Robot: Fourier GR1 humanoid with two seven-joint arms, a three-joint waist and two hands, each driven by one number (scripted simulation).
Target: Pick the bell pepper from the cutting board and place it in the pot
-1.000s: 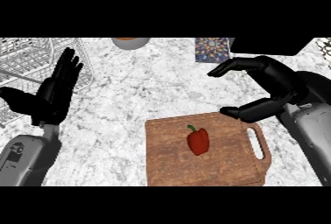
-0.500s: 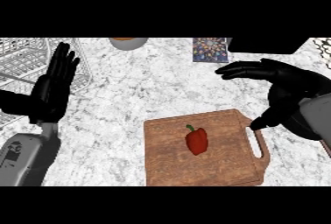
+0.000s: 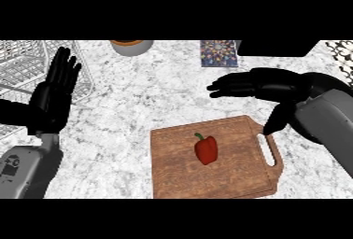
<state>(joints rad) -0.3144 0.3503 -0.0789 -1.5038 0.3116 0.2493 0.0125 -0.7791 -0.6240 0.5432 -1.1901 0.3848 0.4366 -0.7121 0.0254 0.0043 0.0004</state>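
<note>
The right hand (image 3: pixel 265 86) has swung left, its fingers now stretched out flat beyond the far edge of the cutting board (image 3: pixel 241 172). The bell pepper (image 3: pixel 205 149) lies mid-board, untouched. Far left, a wire rack (image 3: pixel 21 65); to the right of it the pot. Left hand (image 3: pixel 53 95) rests open, fingers up.

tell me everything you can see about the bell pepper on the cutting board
The bell pepper is red and glossy-looking, with a short green stem at its upper left end. It lies on its side, slightly tilted, near the middle of the brown wooden cutting board, resting on the board alone. Nothing else touches it. The right hand is above the board's upper right corner with fingers spread, apart from the pepper. It looks whole and uncut.
</note>
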